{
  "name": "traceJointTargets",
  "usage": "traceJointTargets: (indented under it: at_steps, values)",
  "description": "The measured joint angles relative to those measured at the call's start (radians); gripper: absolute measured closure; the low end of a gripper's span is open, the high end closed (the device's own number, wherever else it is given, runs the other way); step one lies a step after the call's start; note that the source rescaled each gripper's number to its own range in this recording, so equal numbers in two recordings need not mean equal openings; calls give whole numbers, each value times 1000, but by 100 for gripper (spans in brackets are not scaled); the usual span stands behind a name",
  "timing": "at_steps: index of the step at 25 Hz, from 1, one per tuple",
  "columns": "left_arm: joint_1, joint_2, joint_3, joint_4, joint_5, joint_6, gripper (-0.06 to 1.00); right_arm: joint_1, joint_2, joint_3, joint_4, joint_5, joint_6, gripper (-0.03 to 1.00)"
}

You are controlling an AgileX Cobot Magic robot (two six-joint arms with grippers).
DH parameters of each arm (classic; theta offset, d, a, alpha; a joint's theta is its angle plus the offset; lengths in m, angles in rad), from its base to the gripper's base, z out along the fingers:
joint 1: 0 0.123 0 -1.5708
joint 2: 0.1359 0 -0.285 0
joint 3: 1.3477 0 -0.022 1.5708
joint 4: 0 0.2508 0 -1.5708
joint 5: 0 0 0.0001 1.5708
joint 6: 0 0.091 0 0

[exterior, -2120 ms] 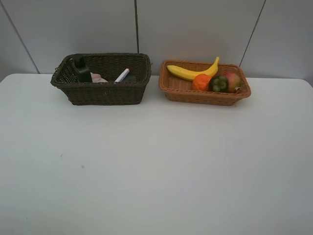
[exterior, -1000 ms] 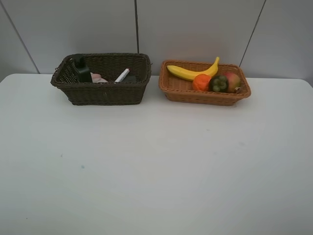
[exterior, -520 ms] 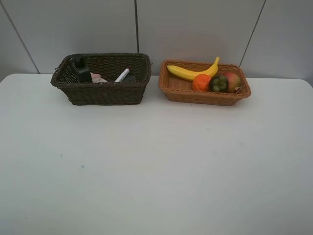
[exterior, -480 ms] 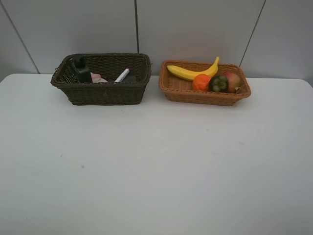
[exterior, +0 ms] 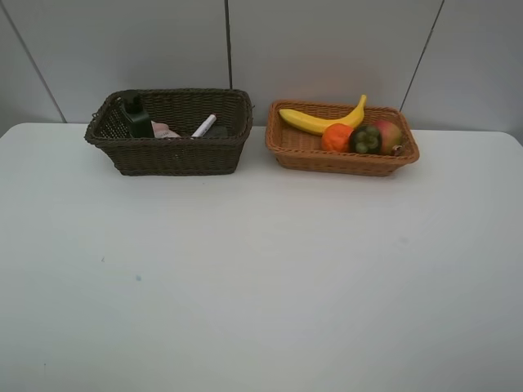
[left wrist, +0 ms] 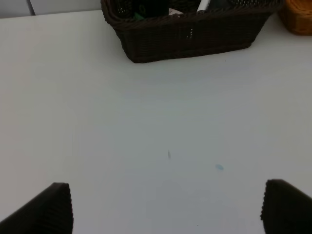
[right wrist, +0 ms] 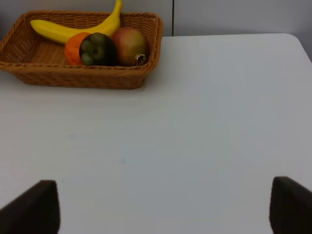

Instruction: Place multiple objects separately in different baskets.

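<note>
Since every object already lies in a basket, the sorting looks done, and the step in hand seems to be parking the arms clear of the desk (exterior: 261,278).

Taking the dark basket (exterior: 172,151) as landmark: inside it stand the green bottle (exterior: 136,117) at its left end, the pink bottle (exterior: 163,130) beside that, and the marker (exterior: 204,125) leaning toward its right end; the eraser is too dark to make out. Just right of it, apart, sits the tan basket (exterior: 343,159) holding the banana (exterior: 323,121), orange (exterior: 336,137), mangosteen (exterior: 366,139) and red fruit (exterior: 389,135).

The left pincer (left wrist: 165,207) and right pincer (right wrist: 165,209) both stand spread wide and empty, well short of the baskets. To finish well, I would hold them low and apart, away from either rim.
</note>
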State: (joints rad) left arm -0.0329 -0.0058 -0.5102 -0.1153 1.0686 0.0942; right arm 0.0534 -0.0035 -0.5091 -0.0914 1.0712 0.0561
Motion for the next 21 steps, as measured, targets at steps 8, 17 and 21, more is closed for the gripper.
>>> traceJointTargets:
  at_steps: [8, 17, 21]
  values:
    - [0, 0, 0, 0, 0, 0, -6, 0, 0, 0, 0, 0, 0, 5]
    - [0, 0, 0, 0, 0, 0, -6, 0, 0, 0, 0, 0, 0, 5]
    - [0, 0, 0, 0, 0, 0, -6, 0, 0, 0, 0, 0, 0, 5]
